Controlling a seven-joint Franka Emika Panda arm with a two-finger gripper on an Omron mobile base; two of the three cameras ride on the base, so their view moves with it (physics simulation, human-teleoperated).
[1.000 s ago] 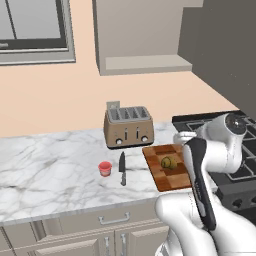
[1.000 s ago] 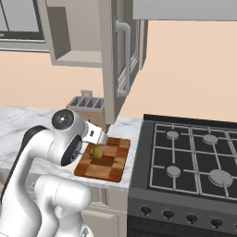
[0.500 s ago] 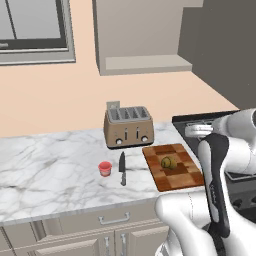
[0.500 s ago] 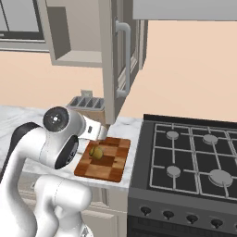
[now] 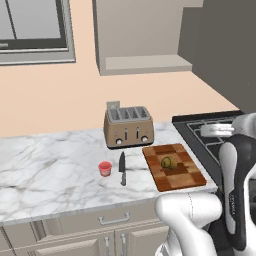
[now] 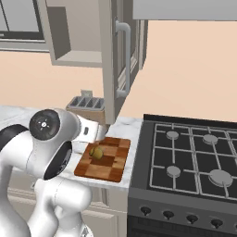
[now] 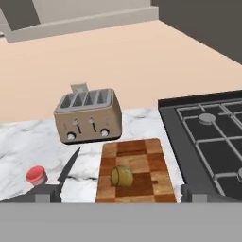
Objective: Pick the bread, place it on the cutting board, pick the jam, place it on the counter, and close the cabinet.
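Observation:
The bread (image 5: 168,162) (image 6: 96,152) (image 7: 122,176) lies on the checkered cutting board (image 5: 182,178) (image 6: 112,162) (image 7: 142,156). Left of it, past a black knife (image 5: 122,168), the red jam (image 5: 105,168) (image 7: 36,175) stands on the marble counter (image 5: 50,170). The cabinet (image 5: 142,35) hangs above with its door (image 6: 111,60) swung open. My gripper (image 7: 119,197) is open and empty, drawn back from the board and looking down at the bread from a distance.
A beige toaster (image 5: 128,127) (image 7: 89,116) stands behind the board against the wall. A black stove (image 6: 194,157) (image 7: 208,127) adjoins the counter on the right. The open door's handle (image 6: 126,58) juts out over the board's far edge.
My arm has pulled away from above the cutting board, drawing back toward its base. Bread, jam and knife have stayed where they were. The gripper stays open.

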